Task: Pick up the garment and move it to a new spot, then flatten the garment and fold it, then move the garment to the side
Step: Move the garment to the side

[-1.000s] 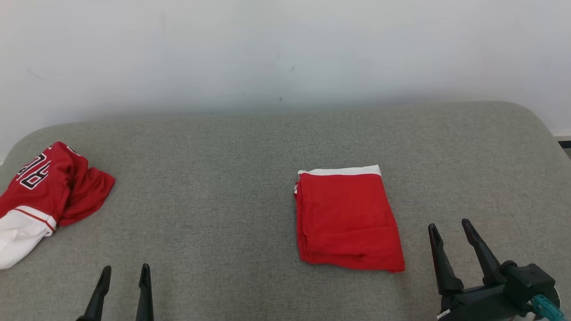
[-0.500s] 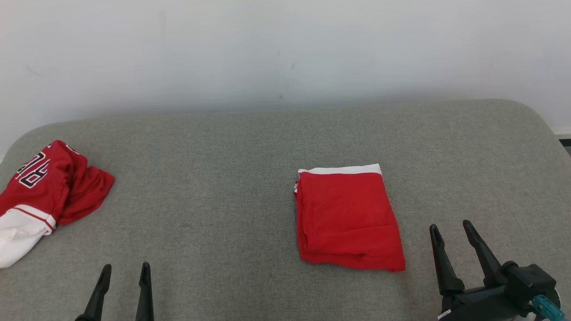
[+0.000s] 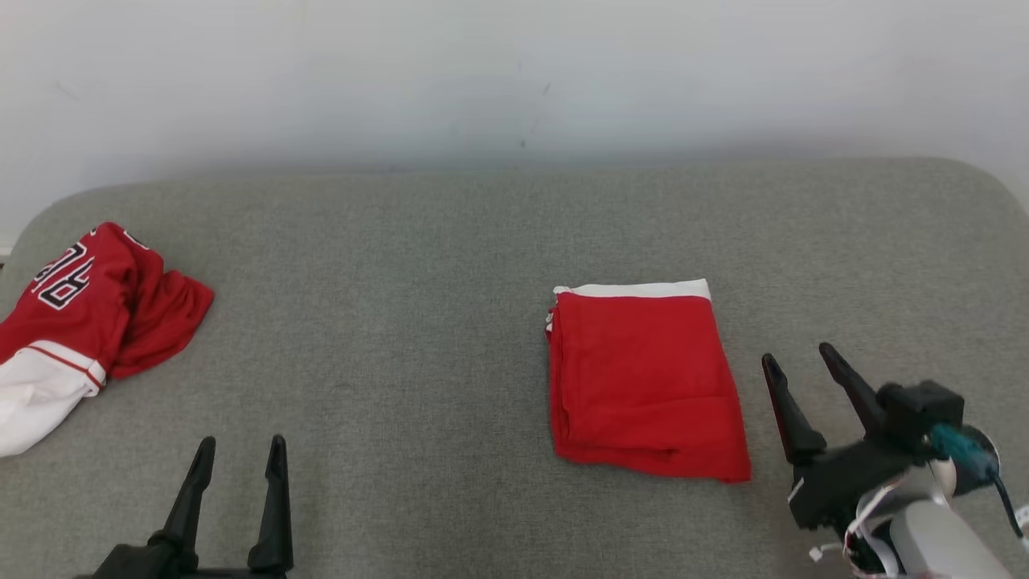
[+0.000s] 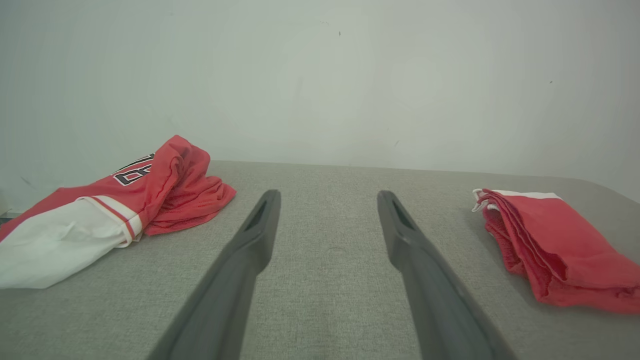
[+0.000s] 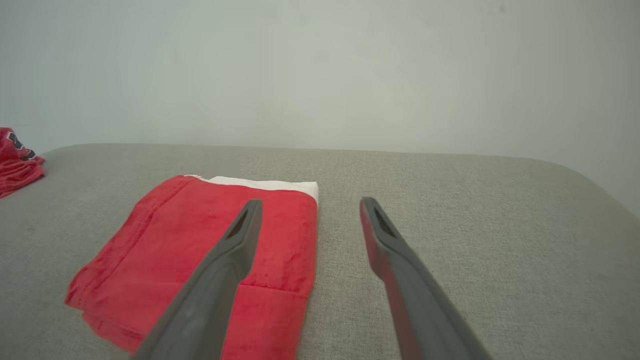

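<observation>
Head view has the folded garment (image 3: 643, 378) lying flat on the grey cushion (image 3: 402, 265), right of centre. It is a neat red rectangle with a white band along its far edge. Its layers are stacked and squared, so the flattening and folding look done, and the move to the side appears to be the step in hand.

The right gripper (image 3: 797, 354) hovers just beside the garment's right edge, apart from it, its fingers spread and holding nothing. In the right wrist view one finger seems to cross the red cloth near that edge while the other lies over bare cushion. Yet both fingers are to the right of the edge, not yet in a stance for pinching the whole stack from its side. How high the tips stand above the fabric is hard to judge from this angle.

The left gripper (image 3: 241, 442) sits low at the near left, likewise spread wide and empty. It points at the bare cushion between the two cloths.

A crumpled jersey (image 3: 80, 322), red and white with black numerals, lies well apart at the far left edge. It is bunched rather than laid out, probably set there so the middle is free for work.
</observation>
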Robot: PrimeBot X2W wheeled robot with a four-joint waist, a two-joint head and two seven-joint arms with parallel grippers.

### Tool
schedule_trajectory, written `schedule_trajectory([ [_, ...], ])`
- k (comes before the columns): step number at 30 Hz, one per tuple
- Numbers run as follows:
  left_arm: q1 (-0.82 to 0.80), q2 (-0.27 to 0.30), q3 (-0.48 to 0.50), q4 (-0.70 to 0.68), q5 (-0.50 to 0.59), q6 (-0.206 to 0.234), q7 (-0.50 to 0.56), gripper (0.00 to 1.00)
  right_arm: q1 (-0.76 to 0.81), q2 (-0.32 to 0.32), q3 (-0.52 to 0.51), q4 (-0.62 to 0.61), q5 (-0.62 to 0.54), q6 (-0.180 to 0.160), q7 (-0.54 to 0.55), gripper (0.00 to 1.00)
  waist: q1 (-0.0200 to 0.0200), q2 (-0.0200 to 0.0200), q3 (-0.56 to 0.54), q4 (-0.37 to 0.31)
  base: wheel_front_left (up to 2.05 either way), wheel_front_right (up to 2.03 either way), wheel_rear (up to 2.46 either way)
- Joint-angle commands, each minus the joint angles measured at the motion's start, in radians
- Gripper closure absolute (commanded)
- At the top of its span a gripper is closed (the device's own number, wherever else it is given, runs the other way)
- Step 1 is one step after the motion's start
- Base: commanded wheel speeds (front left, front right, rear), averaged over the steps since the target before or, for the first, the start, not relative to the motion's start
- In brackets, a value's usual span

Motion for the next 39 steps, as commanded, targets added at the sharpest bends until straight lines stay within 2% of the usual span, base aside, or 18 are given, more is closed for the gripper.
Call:
schedule_trajectory([
  [1, -0.025, 0.0, -0.007, 0.002, -0.008, 0.001, 0.0, 0.0, -0.055, -0.011, 0.015, 0.053, 0.013, -0.003, 0.023, 0.0, -0.0001, -0.0001, 0.034, 0.027, 0.0, 0.0, 0.0],
  [13, -0.113, -0.006, -0.044, 0.025, -0.017, 0.001, 0.0, 0.0, -0.281, -0.013, 0.115, 0.386, 0.058, -0.003, 0.037, 0.0, -0.0001, -0.0001, 0.119, 0.103, 0.0, 0.0, 0.0],
  [23, -0.123, -0.009, -0.042, 0.031, -0.014, 0.0, 0.0, 0.0, -0.313, 0.018, 0.213, 0.581, 0.135, -0.003, 0.032, 0.0, -0.0001, -0.0001, 0.133, 0.102, 0.0, 0.0, 0.0],
  [24, -0.126, -0.009, -0.042, 0.033, -0.012, 0.0, 0.0, 0.0, -0.312, 0.024, 0.226, 0.593, 0.145, -0.003, 0.041, 0.04, -0.0001, -0.0001, 0.133, 0.101, 0.0, 0.0, 0.0],
  [25, -0.132, -0.009, -0.044, 0.033, -0.012, 0.0, 0.0, 0.0, -0.314, 0.029, 0.24, 0.602, 0.154, -0.003, 0.048, 0.51, -0.0001, -0.0001, 0.133, 0.1, 0.0, 0.0, 0.0],
  [26, -0.136, -0.009, -0.046, 0.034, -0.011, 0.0, 0.0, 0.0, -0.319, 0.031, 0.252, 0.607, 0.162, -0.003, 0.045, 0.87, -0.0001, -0.0001, 0.134, 0.099, 0.0, 0.0, 0.0],
  [27, -0.139, -0.01, -0.049, 0.034, -0.01, 0.0, 0.0, 0.0, -0.325, 0.031, 0.261, 0.611, 0.17, -0.003, 0.04, 1.0, -0.0001, -0.0001, 0.135, 0.1, 0.0, 0.0, 0.0],
  [33, -0.16, -0.01, -0.061, 0.024, -0.007, 0.0, 0.0, 0.0, -0.42, -0.011, 0.325, 0.612, 0.189, -0.003, 0.02, 1.0, -0.0001, -0.0001, 0.162, 0.094, 0.0, 0.0, 0.0],
  [39, -0.191, -0.011, -0.068, 0.003, -0.011, 0.0, 0.0, 0.0, -0.549, -0.104, 0.431, 0.581, 0.19, -0.003, 0.062, 1.0, -0.0001, -0.0001, 0.243, 0.065, 0.0, 0.0, 0.0],
])
